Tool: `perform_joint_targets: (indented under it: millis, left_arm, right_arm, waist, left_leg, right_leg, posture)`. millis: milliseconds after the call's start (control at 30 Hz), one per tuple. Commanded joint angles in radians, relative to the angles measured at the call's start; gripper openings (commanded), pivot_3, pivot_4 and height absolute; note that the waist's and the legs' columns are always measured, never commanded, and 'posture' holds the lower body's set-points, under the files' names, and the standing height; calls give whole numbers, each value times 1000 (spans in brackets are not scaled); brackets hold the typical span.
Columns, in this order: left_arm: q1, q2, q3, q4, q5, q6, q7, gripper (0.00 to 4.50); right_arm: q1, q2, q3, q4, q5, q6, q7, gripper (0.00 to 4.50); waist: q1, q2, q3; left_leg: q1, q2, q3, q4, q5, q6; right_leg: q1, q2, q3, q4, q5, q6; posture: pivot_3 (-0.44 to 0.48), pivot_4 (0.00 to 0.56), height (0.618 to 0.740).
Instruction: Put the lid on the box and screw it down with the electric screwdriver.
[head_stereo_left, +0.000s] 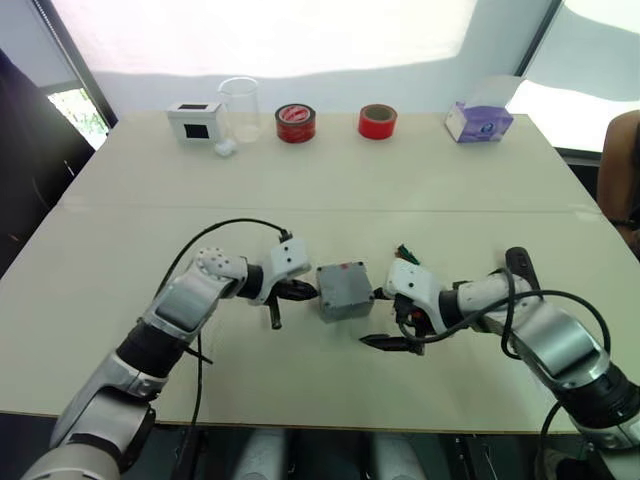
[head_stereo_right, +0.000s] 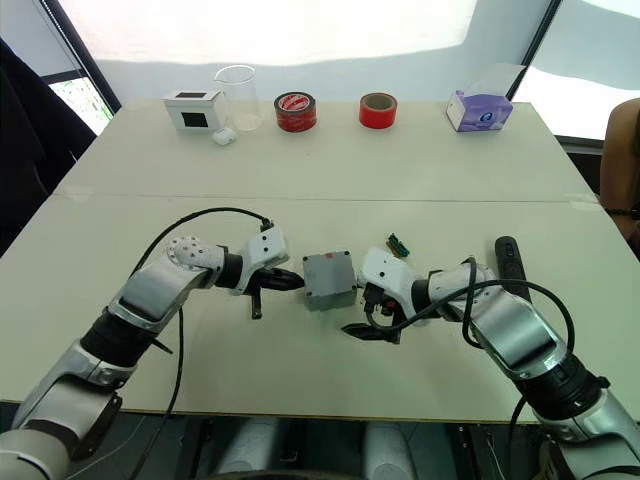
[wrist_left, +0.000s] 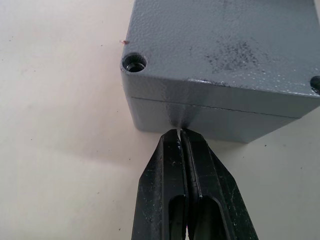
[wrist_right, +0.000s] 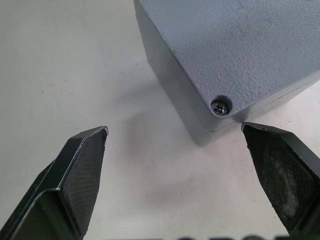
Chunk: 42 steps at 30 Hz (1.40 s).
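Bracing the box (head_stereo_left: 343, 290) mid-desk, lid (wrist_left: 225, 45) already seated on top, between my two pincers.

My left pincer (head_stereo_left: 300, 291) is pressed narrow, tips together against the box's side wall just under the lid seam; my right pincer (wrist_right: 175, 150) gapes wide beside a corner where a screw (wrist_right: 220, 106) sits. I judge this cast metal heavy, rigid and finely textured, so it won't crush; flat opposite walls give the surest hold. The electric screwdriver (head_stereo_right: 508, 262) lies near my right forearm.

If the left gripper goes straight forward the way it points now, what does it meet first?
Most likely the side wall of the small grey cast-metal box, just under the seam of its lid. The left gripper, shut, points at that wall, nearly touching; nothing lies between.
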<state>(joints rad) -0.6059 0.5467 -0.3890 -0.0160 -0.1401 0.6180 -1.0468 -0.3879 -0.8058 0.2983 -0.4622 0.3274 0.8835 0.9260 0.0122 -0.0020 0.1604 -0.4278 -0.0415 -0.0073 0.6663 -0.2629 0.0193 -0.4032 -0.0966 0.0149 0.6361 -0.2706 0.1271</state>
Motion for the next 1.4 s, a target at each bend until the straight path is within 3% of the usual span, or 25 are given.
perform_joint_targets:
  millis: [33,533,633,767,900,1000,1167,1267,1400]
  left_arm:
    - [-32,-8,5,4,6,-37,-10,0]
    - [-29,-22,23,20,14,-60,4,0]
    - [-30,-6,34,19,16,-59,3,0]
    - [-41,-19,153,0,-102,23,-2,0]
    - [-60,-37,248,-25,-218,112,-5,0]
    - [-83,-66,279,-22,-260,142,17,0]
    - [-102,-77,285,-65,-325,192,16,0]
    - [-93,-58,258,-92,-319,190,12,0]
    - [-81,-48,246,-115,-323,194,17,0]
  right_arm:
    - [1,7,-19,-60,23,8,-8,4412]
    - [3,-3,-12,-67,32,20,-15,4412]
    - [-1,-11,-83,-45,52,51,-31,4412]
    - [-13,-3,-320,29,137,125,-77,4412]
    - [-14,44,-434,155,142,72,-131,4412]
    - [-24,101,-471,281,114,-5,-189,4412]
    - [4,135,-418,408,34,-150,-220,4412]
    - [3,158,-374,448,-19,-231,-238,3736]
    - [-11,185,-359,496,-40,-292,-245,2371]
  waist:
    - [0,0,0]
    - [0,0,0]
    - [0,0,0]
    - [1,0,0]
    - [-1,0,0]
    - [0,0,0]
    - [-3,0,0]
    - [-7,0,0]
    - [-10,0,0]
  left_leg:
    - [0,0,0,0,0,0]
    - [0,0,0,0,0,0]
    - [0,0,0,0,0,0]
    - [0,0,0,0,0,0]
    - [0,0,0,0,0,0]
    - [0,0,0,0,0,0]
    - [1,0,1,0,3,-5]
    - [1,0,1,0,3,-5]
    - [1,0,1,0,3,-6]
  right_leg:
    - [0,0,0,0,0,0]
    - [0,0,0,0,0,0]
    - [0,0,0,0,0,0]
    - [0,0,0,1,0,0]
    - [0,0,0,1,0,0]
    - [0,0,0,2,0,0]
    - [-1,0,1,3,0,0]
    - [-1,0,1,3,0,0]
    - [-1,1,2,4,0,0]
  posture:
    - [0,150,740]
    - [0,150,740]
    - [0,150,740]
    - [0,150,740]
    - [0,150,740]
    - [0,150,740]
    - [0,150,740]
    - [0,150,740]
    - [0,150,740]
